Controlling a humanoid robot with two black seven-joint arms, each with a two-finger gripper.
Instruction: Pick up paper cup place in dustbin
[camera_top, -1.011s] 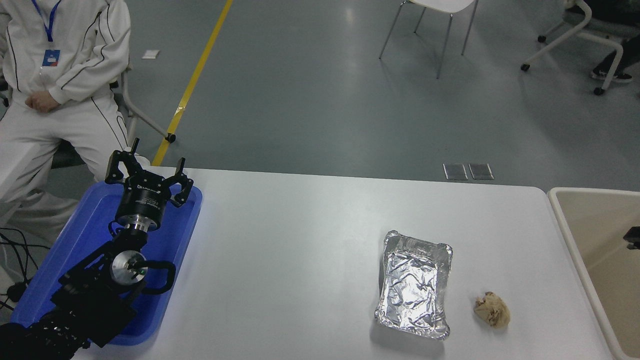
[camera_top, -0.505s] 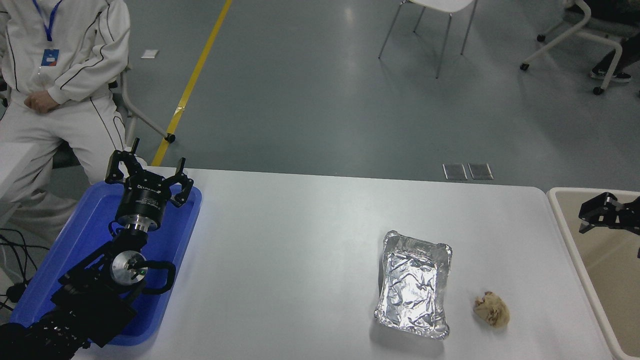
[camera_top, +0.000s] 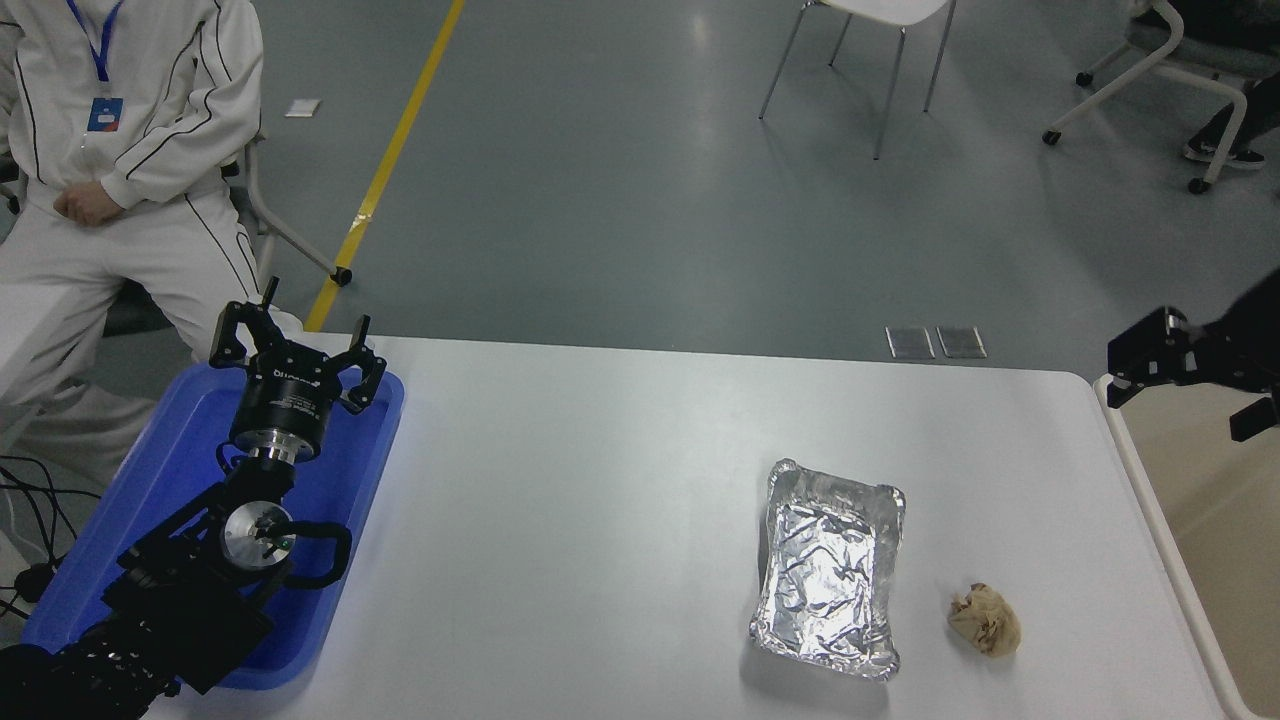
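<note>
Two grippers show, and neither holds a cup. No paper cup can be seen anywhere on the white table (camera_top: 600, 480); judging by that, it may already lie in the dustbin (camera_top: 1150, 480), whose pale rim and beige inside fill the right edge of the frame, though its visible inside shows none.

At the right edge, just above the bin's far left corner, the right gripper (camera_top: 1190, 385) hangs with its black fingers spread apart and nothing between them. It is much the nearer tool to the bin. Half a second earlier it sat lower and further right, over the bin's inside; it has since risen and moved left toward the table.

Parked at lower left, the left gripper (camera_top: 297, 345) stands over the blue plastic tray (camera_top: 370, 440), fingers splayed and empty.

At lower right of the table lie a silver foil tray (camera_top: 828, 568) and, just to its right, a crumpled brown paper wad (camera_top: 985, 619).
</note>
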